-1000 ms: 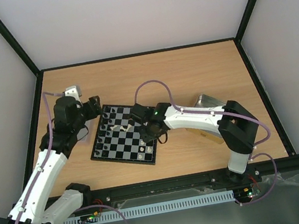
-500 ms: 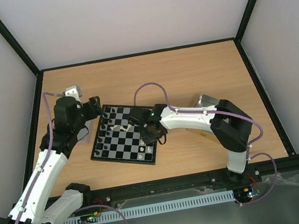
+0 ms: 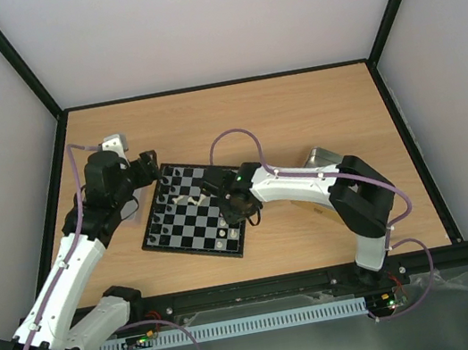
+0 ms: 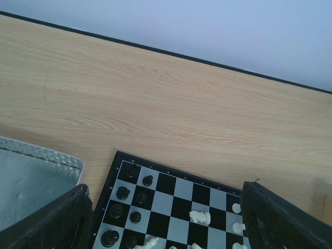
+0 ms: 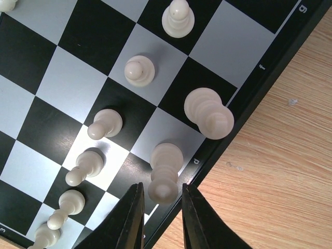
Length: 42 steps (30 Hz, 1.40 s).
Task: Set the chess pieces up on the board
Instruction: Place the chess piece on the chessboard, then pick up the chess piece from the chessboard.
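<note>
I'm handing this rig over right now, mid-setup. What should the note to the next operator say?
Left claw: open, empty, near the board corner beside a metal tin.
Right claw: jaws slightly apart either side of an upright white piece on edge square d; looks released.
Done: black pieces stand in two rows at one end; white pawns lined up.
Left: edge squares f and g are bare; stray white pieces sit mid-board, probably still to place.

bright, even light (soft shadows)
</note>
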Each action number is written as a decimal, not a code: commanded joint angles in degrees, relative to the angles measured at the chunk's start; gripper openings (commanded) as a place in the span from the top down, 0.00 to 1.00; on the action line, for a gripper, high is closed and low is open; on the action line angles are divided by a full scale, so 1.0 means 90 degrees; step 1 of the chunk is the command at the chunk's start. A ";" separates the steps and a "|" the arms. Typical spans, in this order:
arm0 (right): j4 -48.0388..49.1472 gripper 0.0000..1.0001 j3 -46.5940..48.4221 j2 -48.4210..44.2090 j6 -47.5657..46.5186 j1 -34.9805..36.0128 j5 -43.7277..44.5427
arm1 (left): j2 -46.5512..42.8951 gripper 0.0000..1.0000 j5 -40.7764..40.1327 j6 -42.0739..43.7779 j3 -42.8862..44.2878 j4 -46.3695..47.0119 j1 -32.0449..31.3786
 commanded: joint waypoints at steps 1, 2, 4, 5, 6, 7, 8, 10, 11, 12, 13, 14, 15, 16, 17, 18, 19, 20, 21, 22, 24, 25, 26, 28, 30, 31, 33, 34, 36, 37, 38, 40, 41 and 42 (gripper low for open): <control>-0.0120 0.80 0.0188 -0.0007 0.0034 -0.0016 0.0221 | -0.0076 0.21 -0.0003 0.0058 -0.0082 0.0111 -0.0020; -0.0142 0.80 0.0212 -0.0025 0.0044 -0.0015 0.0234 | -0.0079 0.21 -0.0003 0.0063 -0.0082 0.0109 -0.0023; -0.0166 0.74 0.0282 -0.0104 0.0059 -0.0022 0.0238 | -0.0074 0.21 -0.0010 0.0050 -0.0082 0.0110 -0.0016; -0.0150 0.71 0.0309 -0.0179 0.0080 -0.0012 0.0238 | -0.0071 0.21 -0.0009 0.0049 -0.0081 0.0111 -0.0020; -0.0135 0.69 0.0328 -0.0259 0.0106 -0.0012 0.0243 | -0.0073 0.21 -0.0012 0.0053 -0.0082 0.0119 -0.0022; -0.0125 0.67 0.0376 -0.0348 0.0137 -0.0009 0.0275 | -0.0077 0.21 -0.0013 0.0040 -0.0082 0.0119 -0.0023; -0.0109 0.65 0.0412 -0.0434 0.0174 -0.0016 0.0340 | -0.0067 0.21 -0.0005 0.0039 -0.0082 0.0118 -0.0015; -0.0033 0.62 0.0464 -0.0595 0.0245 -0.0013 0.0495 | -0.0063 0.21 -0.0003 0.0025 -0.0080 0.0119 -0.0015; 0.0032 0.62 0.0469 -0.0664 0.0274 -0.0017 0.0574 | -0.0068 0.21 -0.0003 0.0020 -0.0073 0.0120 -0.0017; 0.0131 0.61 0.0464 -0.0716 0.0295 -0.0024 0.0650 | -0.0061 0.21 -0.0016 0.0013 -0.0072 0.0111 -0.0017; 0.0238 0.60 0.0471 -0.0740 0.0305 -0.0019 0.0738 | -0.0066 0.21 -0.0041 -0.0004 -0.0065 0.0103 -0.0018; 0.0340 0.60 0.0499 -0.0745 0.0308 -0.0025 0.0805 | -0.0072 0.21 -0.0072 -0.0018 -0.0063 0.0099 -0.0014; 0.0464 0.60 0.0547 -0.0720 0.0281 -0.0019 0.0839 | -0.0077 0.21 -0.0098 -0.0040 -0.0054 0.0093 -0.0009; 0.0590 0.60 0.0606 -0.0673 0.0245 -0.0023 0.0845 | -0.0076 0.21 -0.0158 -0.0062 -0.0044 0.0078 -0.0008; 0.0726 0.60 0.0690 -0.0590 0.0195 -0.0023 0.0822 | -0.0075 0.21 -0.0209 -0.0097 -0.0035 0.0060 0.0011; 0.0845 0.60 0.0796 -0.0505 0.0141 -0.0026 0.0808 | -0.0086 0.21 -0.0275 -0.0135 -0.0033 0.0039 0.0017; 0.0950 0.60 0.0909 -0.0385 0.0077 -0.0020 0.0784 | -0.0086 0.21 -0.0336 -0.0166 -0.0025 0.0020 0.0024; 0.1051 0.60 0.1032 -0.0214 -0.0004 -0.0026 0.0740 | -0.0081 0.21 -0.0416 -0.0198 -0.0022 -0.0003 0.0035; 0.1133 0.60 0.1150 -0.0092 -0.0072 -0.0020 0.0699 | -0.0088 0.21 -0.0511 -0.0233 -0.0009 -0.0027 0.0048; 0.1284 0.60 0.1250 0.0051 -0.0100 -0.0024 0.0625 | -0.0086 0.21 -0.0607 -0.0276 0.0000 -0.0060 0.0056; 0.1526 0.61 0.1423 0.0320 -0.0324 -0.0018 0.0497 | -0.0085 0.23 -0.0827 -0.0389 0.0031 -0.0124 0.0079; 0.1652 0.62 0.1521 0.0476 -0.0414 -0.0023 0.0402 | -0.0074 0.24 -0.0915 -0.0425 0.0043 -0.0145 0.0089; 0.1754 0.63 0.1619 0.0629 -0.0471 -0.0019 0.0282 | -0.0073 0.26 -0.0995 -0.0454 0.0061 -0.0168 0.0092; 0.1809 0.66 0.1864 0.0941 -0.0477 -0.0023 0.0149 | -0.0067 0.28 -0.1104 -0.0496 0.0073 -0.0193 0.0112; 0.1927 0.68 0.2148 0.1191 -0.0416 -0.0019 0.0075 | -0.0062 0.29 -0.1130 -0.0507 0.0074 -0.0206 0.0131; 0.2005 0.69 0.2243 0.1297 -0.0382 -0.0019 0.0055 | -0.0052 0.29 -0.1122 -0.0506 0.0074 -0.0203 0.0134; 0.2053 0.70 0.2440 0.1519 -0.0347 -0.0023 0.0082 | -0.0045 0.29 -0.1090 -0.0507 0.0074 -0.0194 0.0142; 0.2006 0.71 0.2554 0.1645 -0.0339 -0.0026 0.0144 | -0.0049 0.29 -0.1079 -0.0501 0.0074 -0.0190 0.0142; 0.1947 0.73 0.2731 0.1875 -0.0341 -0.0024 0.0232 | -0.0038 0.29 -0.1069 -0.0499 0.0074 -0.0182 0.0142; 0.1922 0.73 0.2793 0.1978 -0.0330 -0.0026 0.0246 | -0.0031 0.29 -0.1054 -0.0497 0.0066 -0.0182 0.0147; 0.1890 0.74 0.2853 0.2075 -0.0336 -0.0019 0.0240 | -0.0032 0.29 -0.1040 -0.0498 0.0067 -0.0174 0.0143; 0.1819 0.75 0.2953 0.2235 -0.0331 -0.0019 0.0238 | -0.0038 0.29 -0.1019 -0.0489 0.0065 -0.0164 0.0144; 0.1790 0.75 0.2971 0.2303 -0.0342 -0.0024 0.0228 | -0.0036 0.28 -0.1010 -0.0480 0.0064 -0.0163 0.0145; 0.1764 0.75 0.2978 0.2333 -0.0347 -0.0024 0.0233 | -0.0039 0.29 -0.1004 -0.0479 0.0061 -0.0163 0.0143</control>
